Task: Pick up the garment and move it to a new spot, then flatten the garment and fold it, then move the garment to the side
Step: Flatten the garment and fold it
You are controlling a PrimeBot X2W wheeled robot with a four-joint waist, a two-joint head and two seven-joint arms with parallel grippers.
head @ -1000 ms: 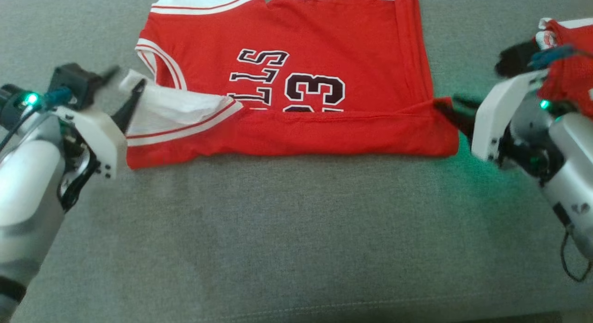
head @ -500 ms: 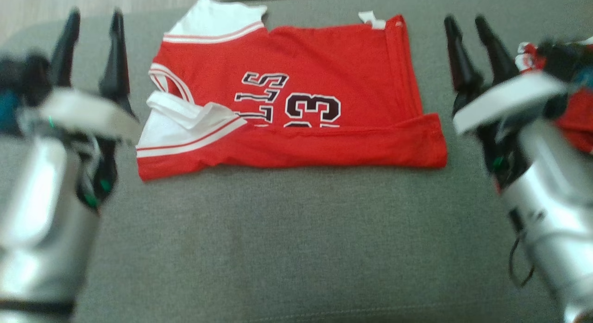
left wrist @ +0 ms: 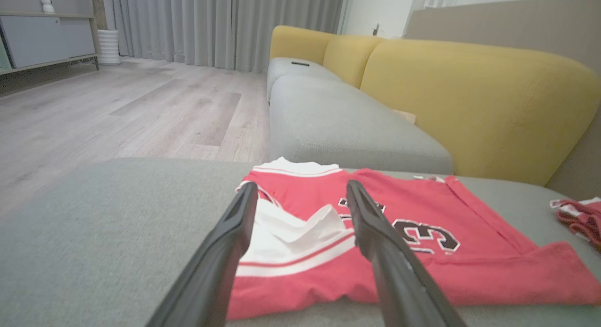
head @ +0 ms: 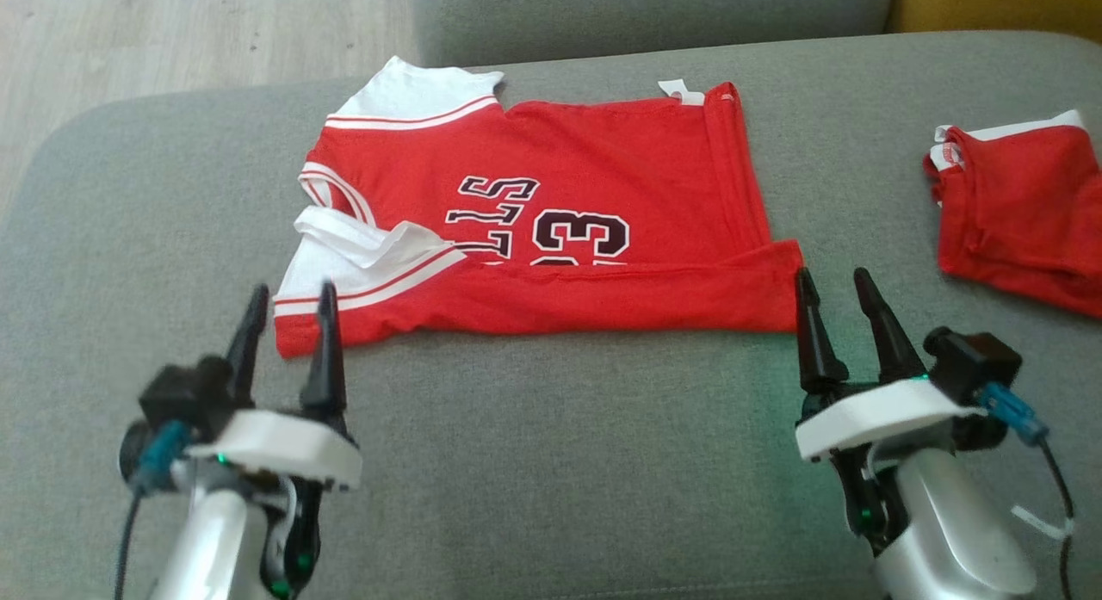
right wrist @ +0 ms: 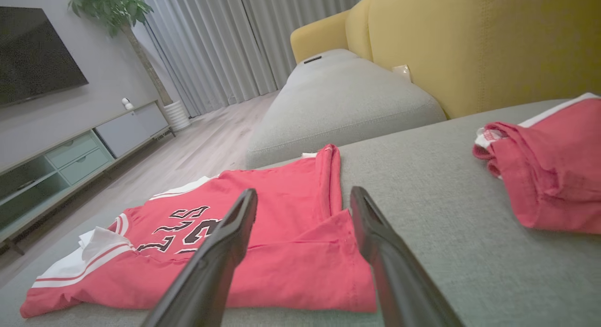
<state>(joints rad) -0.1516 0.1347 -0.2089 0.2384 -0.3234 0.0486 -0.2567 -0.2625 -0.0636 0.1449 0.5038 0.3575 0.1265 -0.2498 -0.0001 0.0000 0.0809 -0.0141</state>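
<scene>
Jersey (head: 551,230) lies half-folded on cushion (head: 551,462); left gripper (head: 293,290) and right gripper (head: 832,275) hover by its near corners, jaws spread, empty — next fold likely wants both pinching that edge evenly, lifting together.

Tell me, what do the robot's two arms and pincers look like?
The left gripper and right gripper each have two long, tapering black fingers on a white plate. Beside each sits a small black box with a blue plug and a dark cable. The forearms are shiny silver, with small green lights glowing near the wrists.
</scene>
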